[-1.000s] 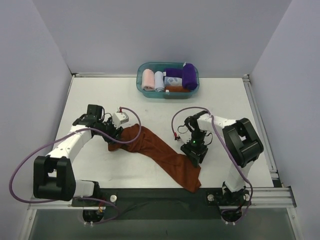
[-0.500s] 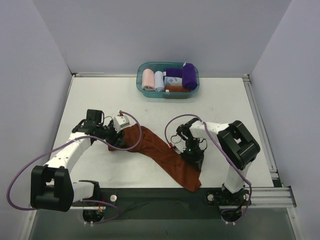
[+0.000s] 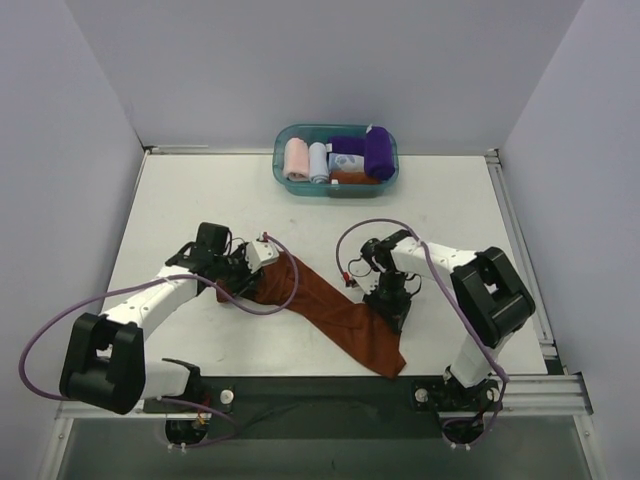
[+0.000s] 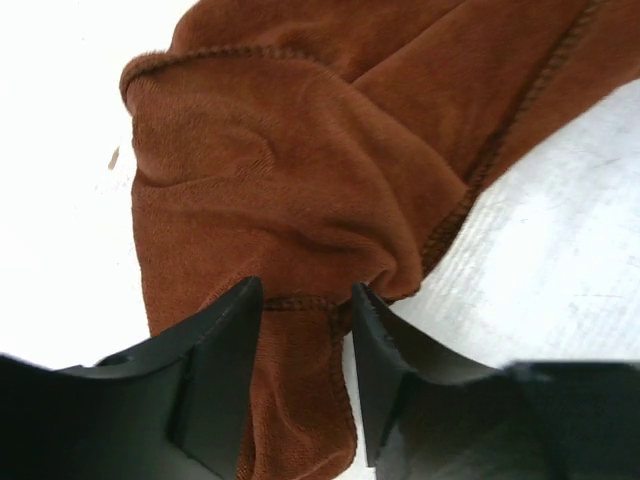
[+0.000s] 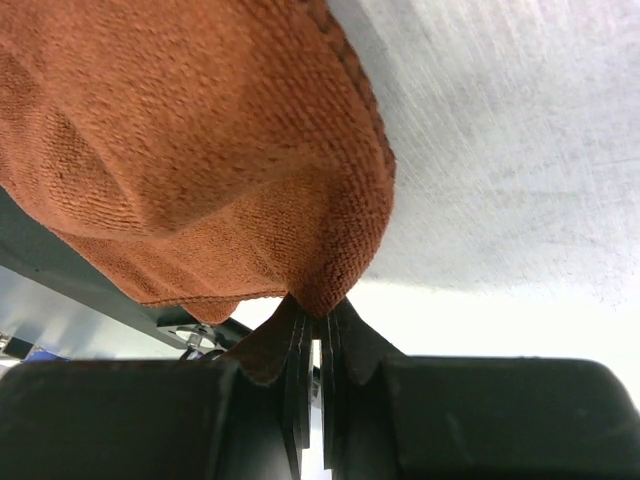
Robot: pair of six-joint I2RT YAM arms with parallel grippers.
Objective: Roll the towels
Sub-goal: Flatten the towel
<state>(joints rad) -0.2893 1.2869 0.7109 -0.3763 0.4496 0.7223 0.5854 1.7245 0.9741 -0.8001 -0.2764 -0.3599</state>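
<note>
A rust-brown towel [image 3: 335,315] lies stretched in a diagonal band from mid-left to the near edge of the table. My left gripper [image 3: 248,284] is closing over its bunched left end; in the left wrist view the hemmed cloth [image 4: 300,180] fills the gap between the half-closed jaws of that gripper [image 4: 305,300]. My right gripper [image 3: 393,312] is shut on the towel's right edge near its lower end. In the right wrist view a fold of the cloth [image 5: 180,140] is pinched at the tips of the gripper [image 5: 318,312]. A rolled purple towel [image 3: 378,152] stands in the basket.
A teal basket [image 3: 283,150] at the back centre holds small rolled pink, pale blue and patterned cloths beside the purple roll. Purple cables loop from both arms over the table. The towel's lower corner reaches the dark front rail [image 3: 300,385].
My right gripper has closed on the towel's edge. My left gripper has slid slightly right over the towel's left end.
</note>
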